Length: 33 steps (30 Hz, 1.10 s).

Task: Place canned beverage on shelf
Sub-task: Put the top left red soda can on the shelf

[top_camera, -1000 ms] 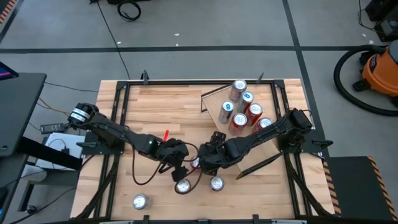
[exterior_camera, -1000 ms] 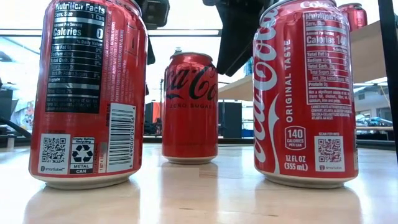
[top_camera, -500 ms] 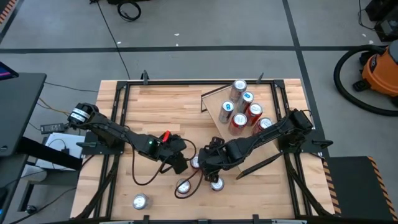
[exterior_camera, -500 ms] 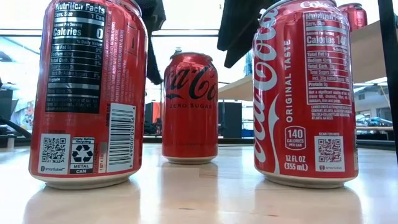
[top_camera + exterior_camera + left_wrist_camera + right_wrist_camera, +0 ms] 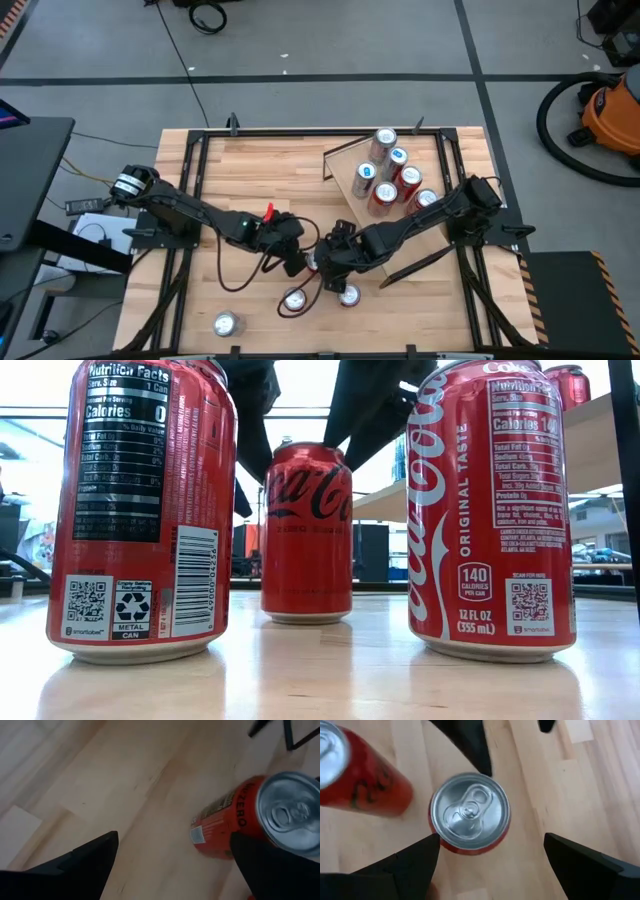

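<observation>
Hovering right gripper (image 5: 487, 862), fingers wide, over can (image 5: 469, 813); left gripper (image 5: 175, 865) wide

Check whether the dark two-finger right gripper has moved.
Yes. The right gripper slid toward the red aluminium can at the front middle, now partly covering it.

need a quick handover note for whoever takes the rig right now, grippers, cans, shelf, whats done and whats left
Left gripper: open, empty, low over the front middle of the table, beside the right one.
Right gripper: open, directly above an upright red can, fingers either side, not closed on it.
Shelf: back right of the table, six cans already standing on it.
Loose cans on the table: the one under the right gripper, two nearer the front, one at the front left.
Left to do: grip, lift, place on the shelf.
</observation>
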Tool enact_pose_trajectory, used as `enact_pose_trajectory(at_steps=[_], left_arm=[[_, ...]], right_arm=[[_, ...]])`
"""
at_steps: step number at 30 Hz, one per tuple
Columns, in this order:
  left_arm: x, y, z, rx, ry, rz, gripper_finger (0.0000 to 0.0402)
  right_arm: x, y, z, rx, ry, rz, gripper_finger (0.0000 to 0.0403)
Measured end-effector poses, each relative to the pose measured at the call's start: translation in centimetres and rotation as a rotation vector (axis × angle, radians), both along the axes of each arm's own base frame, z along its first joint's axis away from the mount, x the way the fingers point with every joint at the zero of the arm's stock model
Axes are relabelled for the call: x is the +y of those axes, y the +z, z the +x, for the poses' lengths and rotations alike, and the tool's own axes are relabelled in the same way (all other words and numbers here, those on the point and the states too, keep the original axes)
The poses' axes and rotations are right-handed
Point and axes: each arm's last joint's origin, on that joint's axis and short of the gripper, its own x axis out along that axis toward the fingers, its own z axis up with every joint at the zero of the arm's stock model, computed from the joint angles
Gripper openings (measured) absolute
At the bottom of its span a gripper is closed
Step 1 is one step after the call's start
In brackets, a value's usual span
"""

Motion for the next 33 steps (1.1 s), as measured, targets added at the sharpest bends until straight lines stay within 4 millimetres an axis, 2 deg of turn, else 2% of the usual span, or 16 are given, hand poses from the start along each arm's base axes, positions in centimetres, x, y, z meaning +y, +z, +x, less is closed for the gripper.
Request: enact_pose_trajectory(at_steps=[12, 17, 25, 30, 33], left_arm=[[-2.2, 0.1, -0.6, 0.000, -0.097, -0.053, 0.0396], [-2.9, -0.1, -1.2, 0.039, -0.141, -0.025, 0.0396], [-1.5, -0.4, -2.0, 0.115, -0.006, 0.044, 0.0396], [-0.3, -0.3, -1.3, 0.069, 0.074, 0.074, 0.0396], [0.2, -0.4, -0.8, 0.055, 0.096, 0.068, 0.0396]], right_arm=[[-2.0, -0.2, -0.1, 0.057, -0.056, -0.116, 0.0368], [-2.2, -0.3, -0.2, 0.071, -0.057, -0.101, 0.0368], [-0.7, 0.7, -0.2, 0.058, -0.003, 0.010, 0.0368], [0.3, 0.9, 0.1, -0.011, 0.032, 0.022, 0.0368], [0.3, 0.4, 0.2, -0.039, 0.015, -0.011, 0.0368]])
